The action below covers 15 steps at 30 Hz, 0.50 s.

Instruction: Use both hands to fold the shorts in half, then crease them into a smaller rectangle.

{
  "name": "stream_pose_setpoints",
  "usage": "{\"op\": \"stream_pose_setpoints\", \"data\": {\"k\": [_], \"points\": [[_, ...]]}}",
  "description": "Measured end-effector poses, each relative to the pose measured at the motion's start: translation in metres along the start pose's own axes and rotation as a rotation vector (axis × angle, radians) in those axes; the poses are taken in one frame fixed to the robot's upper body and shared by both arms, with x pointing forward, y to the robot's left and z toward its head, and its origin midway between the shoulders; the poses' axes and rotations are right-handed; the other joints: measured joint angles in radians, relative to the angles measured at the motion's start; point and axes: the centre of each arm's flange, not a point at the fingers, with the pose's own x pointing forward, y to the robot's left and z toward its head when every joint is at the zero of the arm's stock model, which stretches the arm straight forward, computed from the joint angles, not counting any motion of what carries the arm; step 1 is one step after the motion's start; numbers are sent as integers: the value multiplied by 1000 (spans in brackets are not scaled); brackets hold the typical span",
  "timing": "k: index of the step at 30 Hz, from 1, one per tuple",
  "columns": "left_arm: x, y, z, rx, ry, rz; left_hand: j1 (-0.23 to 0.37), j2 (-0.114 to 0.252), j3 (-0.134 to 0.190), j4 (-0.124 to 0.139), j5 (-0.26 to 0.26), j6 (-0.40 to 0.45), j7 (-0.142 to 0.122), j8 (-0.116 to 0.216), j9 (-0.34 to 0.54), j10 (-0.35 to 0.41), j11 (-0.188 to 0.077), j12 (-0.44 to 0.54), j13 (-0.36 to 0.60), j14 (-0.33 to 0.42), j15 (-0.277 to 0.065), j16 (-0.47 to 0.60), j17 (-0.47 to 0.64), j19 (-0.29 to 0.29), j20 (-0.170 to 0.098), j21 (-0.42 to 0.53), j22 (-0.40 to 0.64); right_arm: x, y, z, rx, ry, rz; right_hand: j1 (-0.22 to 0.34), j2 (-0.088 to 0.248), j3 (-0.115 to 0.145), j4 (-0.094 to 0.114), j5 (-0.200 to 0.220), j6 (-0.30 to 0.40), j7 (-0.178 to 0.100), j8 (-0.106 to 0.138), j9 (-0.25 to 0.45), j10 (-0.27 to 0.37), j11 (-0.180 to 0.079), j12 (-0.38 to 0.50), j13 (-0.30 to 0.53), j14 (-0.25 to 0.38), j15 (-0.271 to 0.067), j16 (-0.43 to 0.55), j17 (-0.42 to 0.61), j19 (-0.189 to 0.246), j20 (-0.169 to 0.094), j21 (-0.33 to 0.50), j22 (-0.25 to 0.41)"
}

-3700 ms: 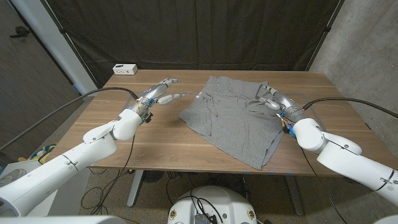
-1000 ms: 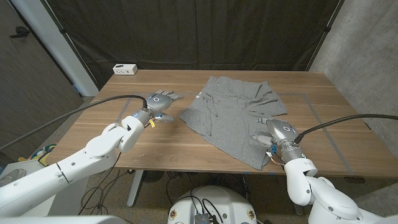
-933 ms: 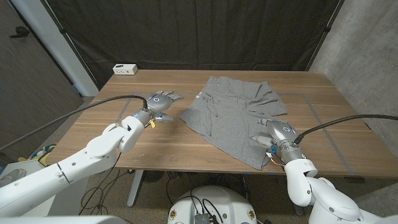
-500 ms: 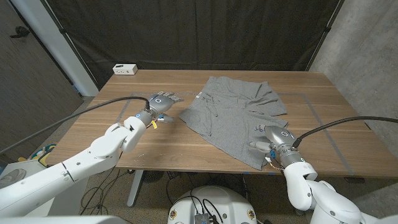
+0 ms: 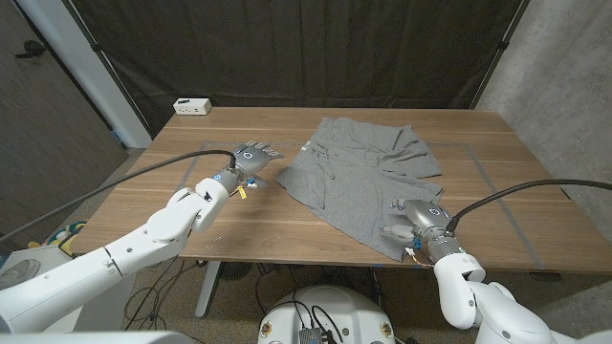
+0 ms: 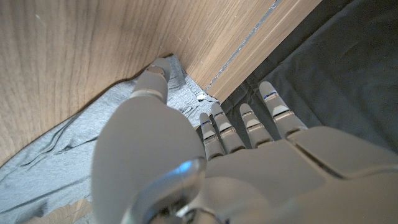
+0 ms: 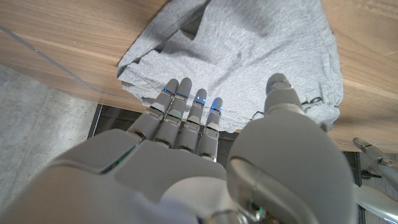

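While flat—shorts, seemingly diagonal.

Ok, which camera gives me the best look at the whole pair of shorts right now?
The head view: the grey shorts lie spread on the table, outline complete. The right wrist view gives only one bunched end; the left wrist view only a corner.

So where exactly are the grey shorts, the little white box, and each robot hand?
grey shorts [image 5: 359, 182]: head view, middle of the fabric.
white box [image 5: 192, 106]: head view, its top face, at the table's far corner.
left robot hand [image 5: 252, 155]: head view, back of the hand.
right robot hand [image 5: 413, 218]: head view, back of the hand.
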Motion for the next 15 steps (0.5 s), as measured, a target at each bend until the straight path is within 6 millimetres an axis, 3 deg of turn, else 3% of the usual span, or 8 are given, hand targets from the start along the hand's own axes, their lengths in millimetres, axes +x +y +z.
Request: {"op": "stream_pose_setpoints", "data": {"k": [15], "points": [[16,-9,4,21,-25,-2,47,44,-11,11,17,51,2,8,5,51,-4,4,0,25,4,0,3,18,-7,6,0,-7,9,3,-4,25,46,37,6,0,-16,10,-4,-4,-12,0,-9,-9,0,8,-1,-1,15,23,-7,-7,0,0]]}}
